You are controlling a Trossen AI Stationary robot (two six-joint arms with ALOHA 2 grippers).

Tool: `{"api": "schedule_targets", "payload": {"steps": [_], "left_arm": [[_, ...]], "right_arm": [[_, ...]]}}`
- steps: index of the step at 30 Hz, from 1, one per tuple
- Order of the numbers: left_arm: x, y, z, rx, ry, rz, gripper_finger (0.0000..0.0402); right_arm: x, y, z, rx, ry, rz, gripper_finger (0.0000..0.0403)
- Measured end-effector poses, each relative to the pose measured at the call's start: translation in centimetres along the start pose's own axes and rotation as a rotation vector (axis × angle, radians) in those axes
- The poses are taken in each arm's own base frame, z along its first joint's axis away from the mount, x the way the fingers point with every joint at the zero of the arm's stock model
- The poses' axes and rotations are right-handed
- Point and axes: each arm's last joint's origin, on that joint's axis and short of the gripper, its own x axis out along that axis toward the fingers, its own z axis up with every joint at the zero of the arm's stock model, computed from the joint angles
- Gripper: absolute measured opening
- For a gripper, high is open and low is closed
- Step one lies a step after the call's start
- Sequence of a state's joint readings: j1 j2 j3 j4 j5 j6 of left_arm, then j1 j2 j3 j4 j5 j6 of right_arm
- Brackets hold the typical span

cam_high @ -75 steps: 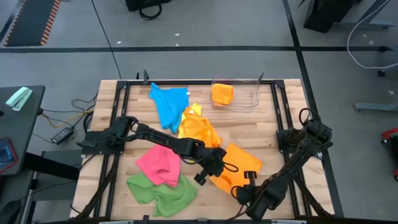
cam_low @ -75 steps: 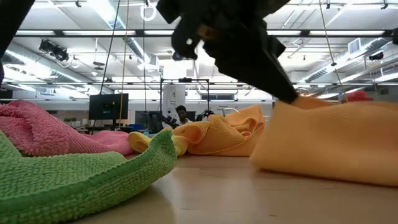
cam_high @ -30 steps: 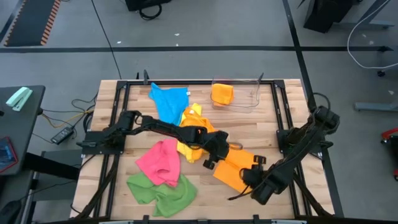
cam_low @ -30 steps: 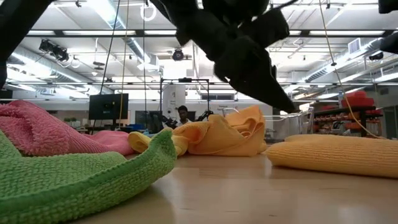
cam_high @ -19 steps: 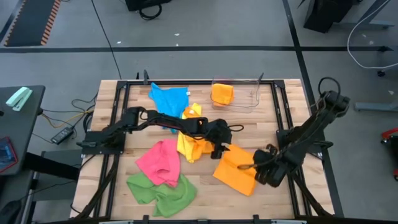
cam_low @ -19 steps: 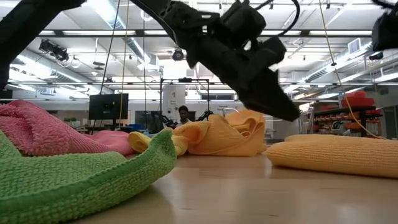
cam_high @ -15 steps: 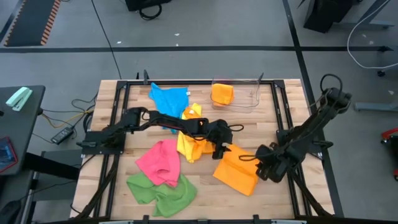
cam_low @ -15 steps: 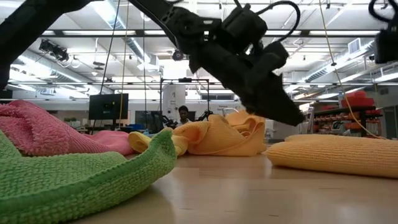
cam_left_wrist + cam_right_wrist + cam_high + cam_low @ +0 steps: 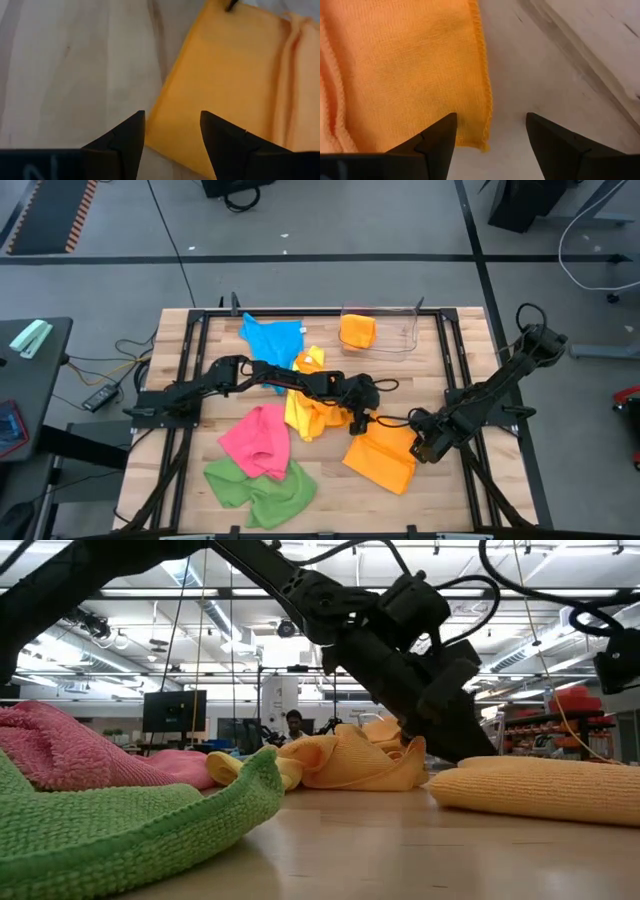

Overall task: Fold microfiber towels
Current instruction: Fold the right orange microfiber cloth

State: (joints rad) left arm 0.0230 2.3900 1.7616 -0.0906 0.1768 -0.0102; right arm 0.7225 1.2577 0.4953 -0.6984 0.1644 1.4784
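Beside the folded orange towel [image 9: 383, 457] lying flat between them, the left gripper [image 9: 357, 423] and right gripper [image 9: 423, 448] hover with fingers spread and empty, apparently about to grip its corners.

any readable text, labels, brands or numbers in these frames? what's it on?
None readable.
Left wrist view: pale marks on the dark bar under the left gripper run off the picture's edge and cannot be read.
The towels, the clear bin and the table show no print.
The room's monitor is too far off to read.
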Motion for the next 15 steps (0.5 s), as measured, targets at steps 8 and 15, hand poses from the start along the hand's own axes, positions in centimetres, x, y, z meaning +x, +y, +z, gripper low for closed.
{"api": "schedule_targets", "payload": {"steps": [8,15], "left_arm": [[-0.1,1.1,-0.3,-0.020,0.020,0.030,0.0191],[0.0,0.5,-0.5,-0.011,0.038,0.015,0.0173]], "right_arm": [[-0.2,0.1,0.1,-0.013,-0.002,0.029,0.0248],[-1.2,0.6,0.3,-0.036,-0.019,0.065,0.0248]]}}
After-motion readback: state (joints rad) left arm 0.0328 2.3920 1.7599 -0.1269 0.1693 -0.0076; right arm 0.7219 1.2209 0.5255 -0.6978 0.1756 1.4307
